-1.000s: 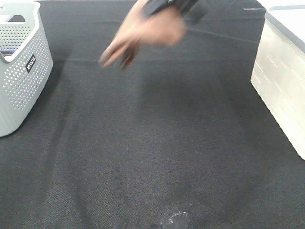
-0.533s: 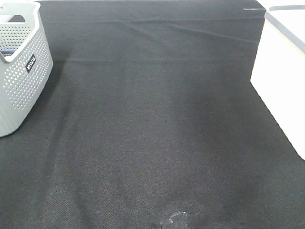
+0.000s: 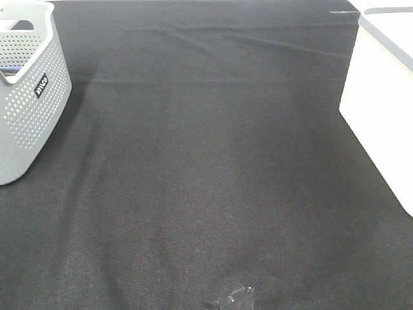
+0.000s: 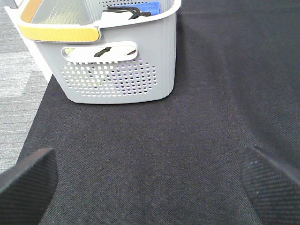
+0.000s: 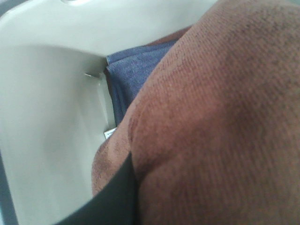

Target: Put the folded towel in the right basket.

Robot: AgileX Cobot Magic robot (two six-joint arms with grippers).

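Note:
The folded towel [image 5: 215,117] is reddish brown and fills most of the right wrist view. My right gripper [image 5: 197,201] is shut on it, and only one black finger [image 5: 115,197] shows along its edge. The towel hangs inside the white right basket [image 5: 51,117], over a blue towel [image 5: 131,75] lying in it. In the exterior view only the basket's outer wall [image 3: 381,116] shows at the right edge; the right arm and towel are out of frame. My left gripper [image 4: 150,187] is open and empty, low over the black cloth.
A grey perforated basket [image 3: 29,97] stands at the far left; the left wrist view shows it close ahead [image 4: 122,70], with a yellow handle and some items inside. Black cloth [image 3: 206,168] covers the table. A small piece of clear tape [image 3: 235,298] lies near the front edge.
One second ago my right gripper swept, blurred, across the top of the exterior view with the towel. It has since left that view to the right. The left basket has not moved.

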